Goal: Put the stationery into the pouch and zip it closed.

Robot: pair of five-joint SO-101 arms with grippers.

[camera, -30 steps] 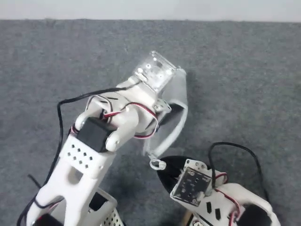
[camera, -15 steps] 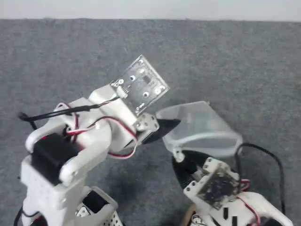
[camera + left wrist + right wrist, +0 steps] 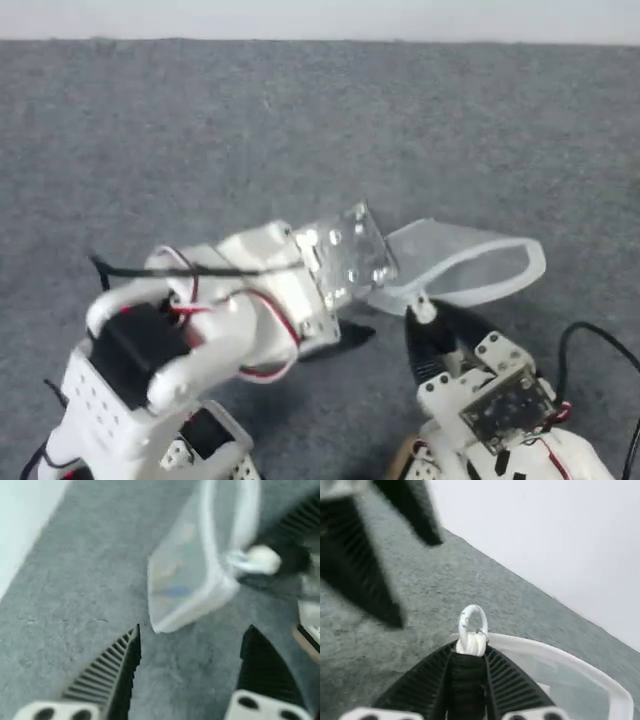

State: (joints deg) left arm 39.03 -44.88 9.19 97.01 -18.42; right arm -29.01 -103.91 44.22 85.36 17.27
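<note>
Translucent plastic edged by a white zip band (image 3: 480, 290) forms the pouch (image 3: 455, 250). In the high view it hangs above the grey carpet (image 3: 200, 130), right of centre, with its near left end at the right gripper (image 3: 428, 335). That gripper is clamped on the zipper pull (image 3: 425, 311), presumably so that the slider can be drawn along the zip band. The left arm (image 3: 200, 340) crosses the near left area, its wrist just left of the pouch. Open carpet extends far and right of the pouch. The near side is crowded by both arms.

In the left wrist view the left gripper (image 3: 193, 635) has its jaws spread and holds nothing; carpet shows between them. A corner of the pouch lies just ahead of the fingertips, apart from them. This stance probably prepares a pinch on that end, to brace the pouch against the pull of the zip. Faint coloured shapes (image 3: 172, 580) show through the pouch wall, too blurred to identify.

In the right wrist view the right gripper's jaws are pressed together on the knotted cord of the zipper pull, and the ring stands clear of the tips. Whether the zip is partly closed cannot be told. The left gripper's fingers (image 3: 365, 580) hang close by, so clearance between the two tools is small.
</note>
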